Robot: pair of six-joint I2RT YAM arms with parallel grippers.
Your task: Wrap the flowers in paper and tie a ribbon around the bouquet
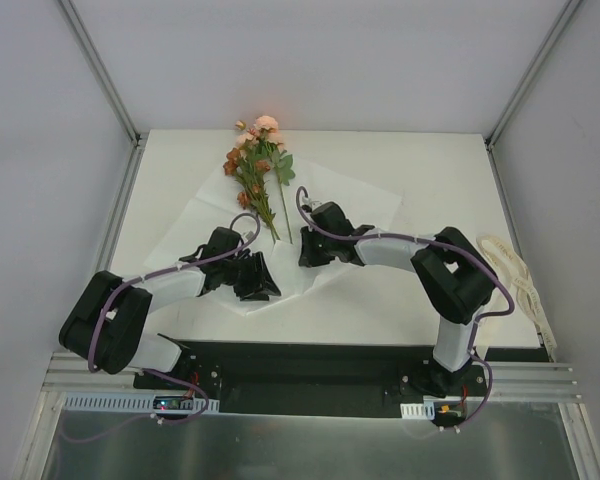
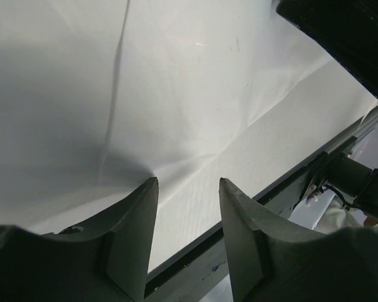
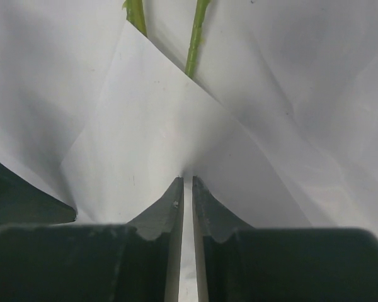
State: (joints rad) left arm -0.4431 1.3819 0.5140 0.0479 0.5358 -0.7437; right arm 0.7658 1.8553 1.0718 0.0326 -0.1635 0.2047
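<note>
The small bunch of pink, peach and orange flowers (image 1: pixel 258 160) with green leaves lies on the big, thin white sheet of paper (image 1: pixel 345 203). The paper is spread on the white worktop (image 1: pixel 440 160). The blooms point away from the arms, and the long green stems (image 3: pixel 195 44) point back at them.

The step in hand looks like the wrapping. Just below the stem ends of the flowers, the right fingers (image 3: pixel 187 184) are pinched tight on a fold of the paper. That fold is a pointed flap. It lies over the bottom of the stems, so only their upper parts show past it.

The left fingers (image 2: pixel 188 189) are near the flowers too, off to the left of the stem ends. They stand apart with a gap between them. The paper puckers by one tip, but I cannot see them holding it.

I think the next move is for the left fingers to close on the paper on their side and fold it across the stems. The right fingers should hold the flap down meanwhile. The paper is thin, so it may slip or crumple, and the flowers may roll.

The long, flat cream ribbon (image 1: pixel 515 275) lies well apart from the flowers, far to their right by the worktop's edge. It is not tied on yet.

I can read no brand, label or writing anywhere.
</note>
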